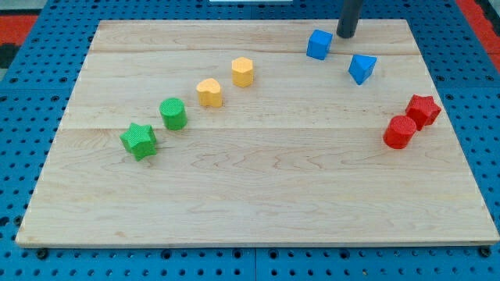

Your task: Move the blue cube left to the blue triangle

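1. Surface [258, 195]: a pale wooden board resting on a blue pegboard; all blocks lie flat on it.
2. My tip [346, 35]: the rod's lower end sits at the upper right of the frame, just to the right of and slightly above the blue cube, and above-left of the blue triangle. There is no pincer on this arm, so no open or closed state exists to report; the rod only pushes.
3. Blue cube [319, 44]: the task's block, in the upper right area, near the board's top edge. It already lies to the left of the triangle, with a clear gap between them.
4. Blue triangle [362, 68]: the reference block, lower right of the cube, apart from it and from the tip.
5. Judgement: the tip's place on the cube's right side suits a leftward or downward nudge, should the cube need finer placement.
6. Bystanders: a yellow hexagon [243, 72] and a yellow heart [209, 92] at centre left; a green cylinder [173, 114] and a green star [139, 141] at lower left; a red star [423, 110] touching a red cylinder [400, 132] at the right. All stand well apart from the tip.
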`<move>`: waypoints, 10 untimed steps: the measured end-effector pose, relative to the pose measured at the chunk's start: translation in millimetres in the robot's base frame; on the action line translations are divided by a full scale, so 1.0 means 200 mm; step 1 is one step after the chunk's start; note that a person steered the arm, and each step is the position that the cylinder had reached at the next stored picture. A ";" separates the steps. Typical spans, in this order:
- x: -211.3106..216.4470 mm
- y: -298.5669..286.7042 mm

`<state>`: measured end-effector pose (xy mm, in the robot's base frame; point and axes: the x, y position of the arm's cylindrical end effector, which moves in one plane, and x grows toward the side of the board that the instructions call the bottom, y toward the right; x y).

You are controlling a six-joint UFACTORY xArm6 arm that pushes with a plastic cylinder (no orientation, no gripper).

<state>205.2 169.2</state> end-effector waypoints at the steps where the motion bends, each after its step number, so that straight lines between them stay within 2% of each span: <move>1: -0.07 -0.07; 4: 0.44 -0.14; 5: 0.49 -0.19; 6: 0.39 -0.19; 7: 0.54 -0.20; 8: 0.42 -0.18; 9: 0.17 -0.23; 10: 0.10 -0.36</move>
<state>224.8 98.1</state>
